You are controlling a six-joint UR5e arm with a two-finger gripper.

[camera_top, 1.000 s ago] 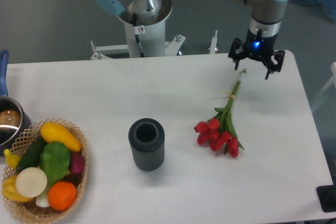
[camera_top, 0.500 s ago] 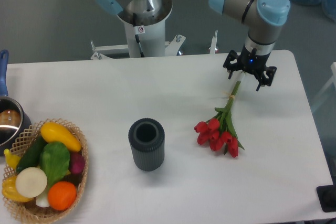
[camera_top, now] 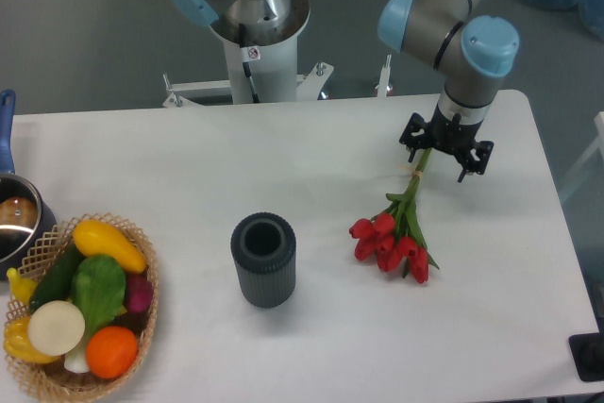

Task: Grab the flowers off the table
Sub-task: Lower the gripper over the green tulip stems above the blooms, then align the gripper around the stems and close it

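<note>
The jaws of the gripper [camera_top: 444,146] are standing spread apart and holding nothing, straddling the upper end of the thin green stems near the far right part of the bench [camera_top: 189,167]. They are not touching the stems yet. The tulips [camera_top: 396,229] are lying flat, stems pointing toward the far right corner and red heads toward the middle, right of a dark ribbed vase [camera_top: 263,259]. A basket of vegetables [camera_top: 80,304] is sitting at the near left corner, well apart. The step in hand looks like the approach to the grasp; next, the jaws probably need to settle around the stems, close gently, then lift.
</note>
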